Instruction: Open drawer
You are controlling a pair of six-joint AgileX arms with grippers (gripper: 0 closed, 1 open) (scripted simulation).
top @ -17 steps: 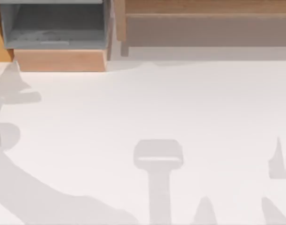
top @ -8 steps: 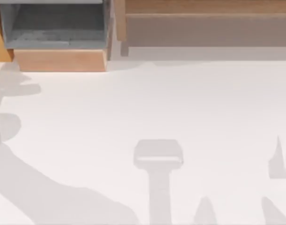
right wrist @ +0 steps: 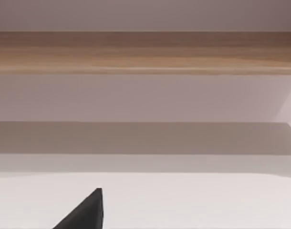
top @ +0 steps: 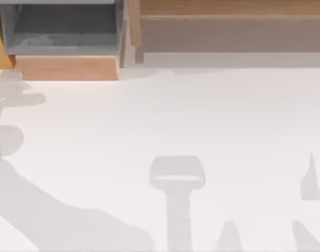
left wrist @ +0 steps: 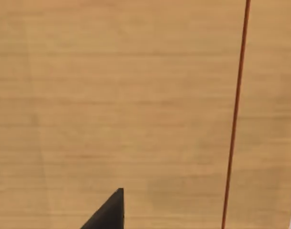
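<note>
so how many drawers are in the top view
2: an orange-brown drawer sliver at the far left edge, and a grey-lined drawer with pale front beside it. Others may be hidden.

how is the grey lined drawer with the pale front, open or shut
Open. The top view looks straight into the grey-lined drawer: its grey floor and walls lie exposed behind the pale wood front.

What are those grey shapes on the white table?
Top view: they are shadows lying soft-edged on the table, the biggest sweeping across its left corner. Right wrist view: a shaded band darkens the space under the wooden shelf. Left wrist view: evenly lit wood panel.
</note>
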